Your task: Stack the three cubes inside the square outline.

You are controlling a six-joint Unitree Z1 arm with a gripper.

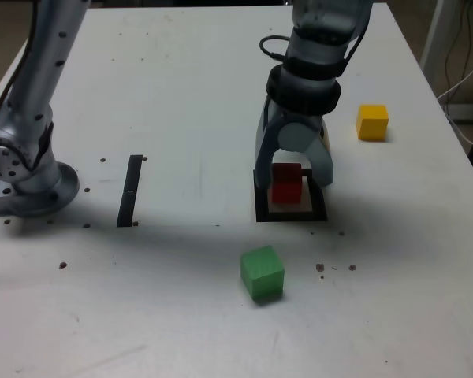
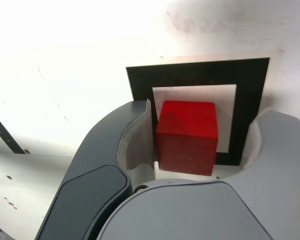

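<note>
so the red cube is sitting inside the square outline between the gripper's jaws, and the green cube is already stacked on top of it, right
Not quite. The red cube does sit inside the square outline between the jaws of the gripper, but nothing is on top of it. The exterior view shows the green cube lying apart on the table, nearer the camera.

My arm [image 1: 39, 87] rises from its base at the exterior view's left, leaves the frame at the top and comes back down near the middle, wrist pointing at the table. The gripper [image 1: 293, 175] hangs low with its 2 fingers [image 2: 135, 135] spread. In the wrist view 1 finger sits close beside what stands between them; the other stands clear.
</note>
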